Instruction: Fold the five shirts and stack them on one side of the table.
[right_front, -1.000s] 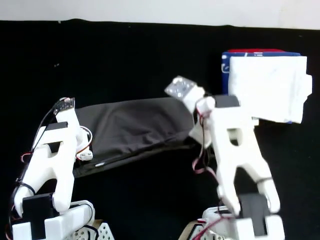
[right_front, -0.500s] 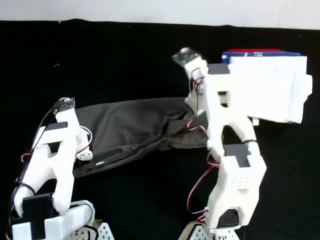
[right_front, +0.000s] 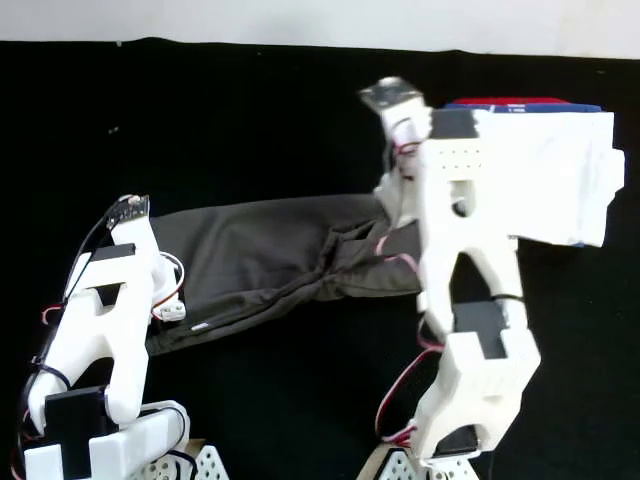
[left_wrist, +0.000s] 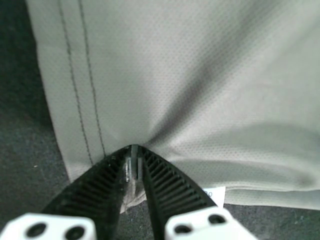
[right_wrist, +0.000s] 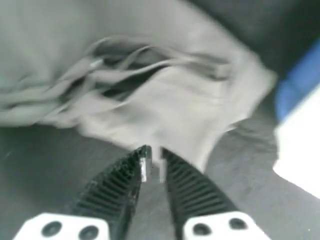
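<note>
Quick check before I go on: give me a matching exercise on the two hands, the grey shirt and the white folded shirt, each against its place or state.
Things:
1. left hand
2. right hand
3. grey shirt
4. white folded shirt

Place or state:
A. on top of the stack
B. lying across the table, bunched at one end
C. by the bunched end, near the stack
D. shut on a stitched edge

Pairs: 1-D, 2-C, 3-B, 4-A.
</note>
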